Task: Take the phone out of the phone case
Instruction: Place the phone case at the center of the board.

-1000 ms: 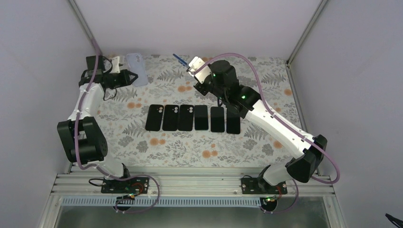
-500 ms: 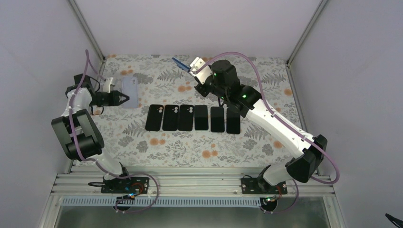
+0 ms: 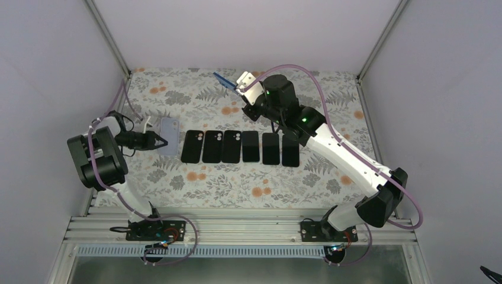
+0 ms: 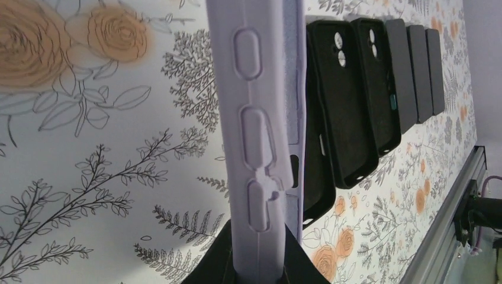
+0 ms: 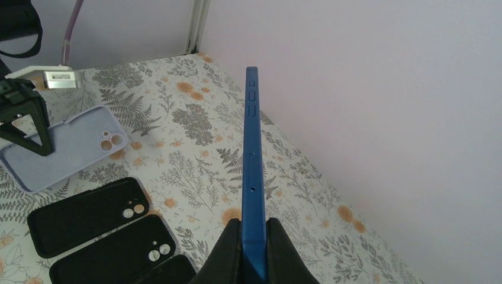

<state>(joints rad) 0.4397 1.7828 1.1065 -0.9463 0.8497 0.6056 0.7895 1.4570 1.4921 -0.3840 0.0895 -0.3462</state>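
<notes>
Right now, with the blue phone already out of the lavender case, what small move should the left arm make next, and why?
Probably lower the lavender case flat onto the table and open the left gripper. It is shut on the case's edge, just left of the row of black cases, while the right gripper holds the blue phone aloft, so separation looks done.

The lavender phone case (image 4: pixel 254 118) is seen as matt and rubbery, the edge of the blue phone (image 5: pixel 253 177) as smooth and faintly glossy, and the black cases (image 4: pixel 349 106) as matt.
</notes>
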